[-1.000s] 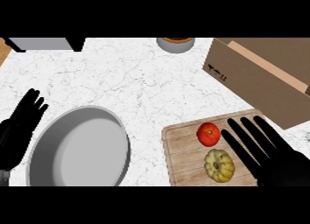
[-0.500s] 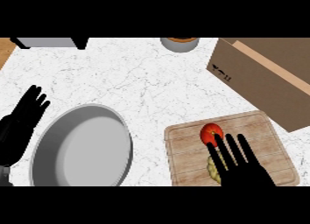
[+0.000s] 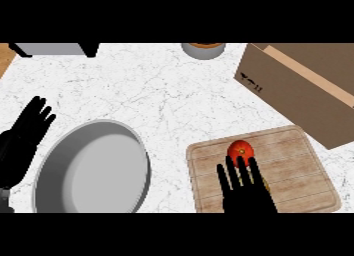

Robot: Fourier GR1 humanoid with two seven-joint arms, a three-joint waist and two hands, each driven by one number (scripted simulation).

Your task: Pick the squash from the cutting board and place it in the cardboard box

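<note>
**While the right hand (image 3: 245, 192) hides the squash (image 3: 264, 184), the tomato (image 3: 240, 149) is at risk**

With fingers straight and slightly apart, the right hand hangs over the cutting board (image 3: 302, 172), holding nothing. The squash lies almost wholly beneath its palm, a yellow sliver showing at its right edge. The tomato sits just beyond the fingertips; curling too far forward would likely catch it instead. The cardboard box (image 3: 305, 85) stands ahead, rightward. The left hand (image 3: 21, 142) rests open, far left.
</note>
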